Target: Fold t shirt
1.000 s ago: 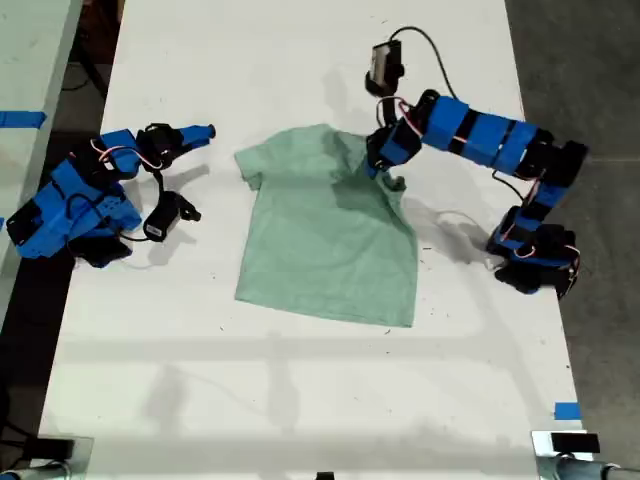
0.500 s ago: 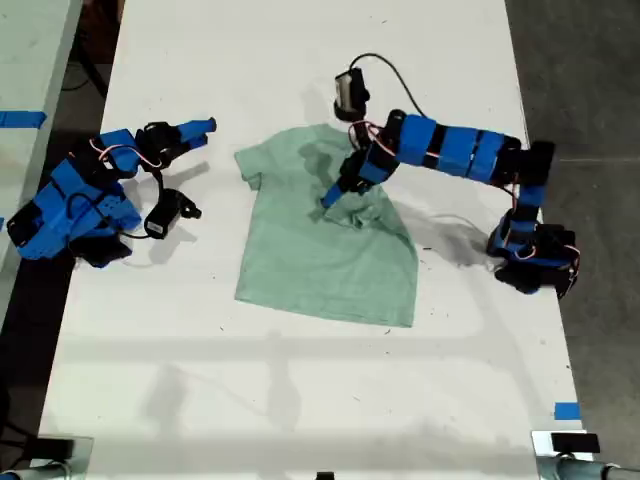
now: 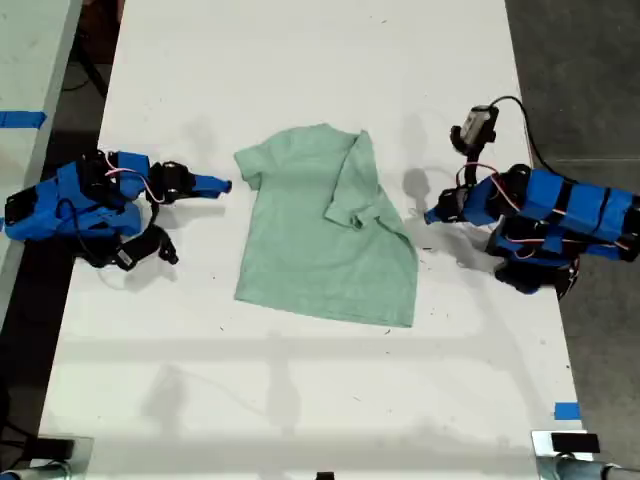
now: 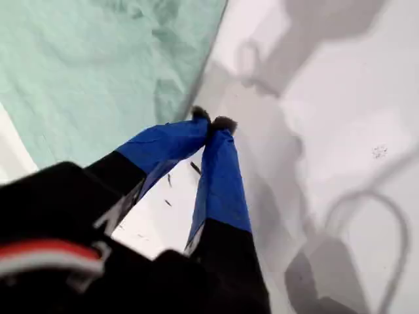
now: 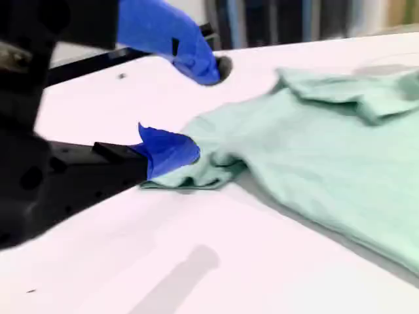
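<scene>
The pale mint t shirt (image 3: pixel 315 250) lies flat mid-table, its sleeve (image 3: pixel 355 190) on the exterior view's right folded over onto the body. My first gripper (image 3: pixel 432 213) is shut and empty just off the shirt's edge on the exterior view's right; in its wrist view the blue fingertips (image 4: pixel 213 122) meet over bare table beside the cloth (image 4: pixel 98 72). My second gripper (image 3: pixel 218 184) stands open at the other sleeve (image 3: pixel 247 168). In its wrist view the jaws (image 5: pixel 203 108) gape with the sleeve hem (image 5: pixel 196 175) by the lower finger, not held.
The white table (image 3: pixel 300 380) ends at dark floor on the exterior view's right. A second pale table with blue tape (image 3: pixel 20 119) stands at the exterior view's left. Another blue tape piece (image 3: pixel 566 411) marks the near right corner in that view.
The first arm carried the sleeve over the shirt, let it go and drew back to the exterior view's right. The second arm swung its gripper toward the other sleeve.
</scene>
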Robot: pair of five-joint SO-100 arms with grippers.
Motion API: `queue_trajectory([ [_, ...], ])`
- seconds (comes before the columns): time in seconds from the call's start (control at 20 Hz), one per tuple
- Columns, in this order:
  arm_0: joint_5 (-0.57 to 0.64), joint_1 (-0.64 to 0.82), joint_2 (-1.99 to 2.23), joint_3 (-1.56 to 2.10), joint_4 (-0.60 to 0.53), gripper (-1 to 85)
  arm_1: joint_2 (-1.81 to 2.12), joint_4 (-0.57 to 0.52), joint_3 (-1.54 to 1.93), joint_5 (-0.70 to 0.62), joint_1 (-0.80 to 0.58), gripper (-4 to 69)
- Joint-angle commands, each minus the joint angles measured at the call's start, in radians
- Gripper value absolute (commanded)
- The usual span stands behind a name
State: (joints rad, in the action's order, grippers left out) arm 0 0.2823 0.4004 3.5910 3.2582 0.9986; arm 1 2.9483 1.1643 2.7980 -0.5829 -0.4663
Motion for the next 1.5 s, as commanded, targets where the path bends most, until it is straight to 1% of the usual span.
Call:
queue_trajectory([
  [0.0, 0.011, -0.268, 0.008, 0.040, 0.003, 12.9, 0.390, 0.048, 0.210, -0.028, -0.025, 0.5],
  [0.05, 0.011, -0.342, 0.008, 0.040, 0.003, 12.8, 0.569, 0.158, 0.258, -0.051, -0.035, 0.5],
  [0.1, 0.011, -0.414, 0.008, 0.040, 0.003, 12.7, 0.552, 0.178, 0.236, -0.028, -0.054, 0.5],
  [0.25, 0.011, -0.586, 0.006, 0.040, 0.003, 12.4, 0.563, 0.175, 0.247, -0.009, -0.041, 0.5],
  [0.35, 0.012, -0.672, 0.006, 0.040, 0.003, 12.4, 0.563, 0.175, 0.252, 0.003, -0.040, 0.5],
  [0.5, 0.012, -0.761, 0.006, 0.040, 0.003, 12.4, 0.563, 0.173, 0.256, 0.009, -0.041, 0.5],
  [0.65, 0.012, -0.802, 0.006, 0.040, 0.003, 12.4, 0.563, 0.173, 0.259, 0.018, -0.040, 0.5],
  [1.25, 0.012, -0.807, 0.006, 0.040, 0.003, 12.4, 0.563, 0.172, 0.261, 0.025, -0.035, 0.5],
  [1.3, 0.006, -0.779, 0.012, 0.040, 0.002, 10.3, 0.563, 0.172, 0.262, 0.026, -0.037, 0.5],
  [1.35, 0.012, -0.706, 0.014, 0.040, 0.002, 8.9, 0.563, 0.172, 0.262, 0.026, -0.038, 0.5],
  [1.4, 0.046, -0.574, 0.014, 0.040, 0.002, 6.9, 0.563, 0.172, 0.262, 0.026, -0.038, 0.5],
  [1.45, 0.038, -0.417, 0.014, 0.040, 0.002, 6.8, 0.563, 0.172, 0.262, 0.028, -0.038, 0.5],
])
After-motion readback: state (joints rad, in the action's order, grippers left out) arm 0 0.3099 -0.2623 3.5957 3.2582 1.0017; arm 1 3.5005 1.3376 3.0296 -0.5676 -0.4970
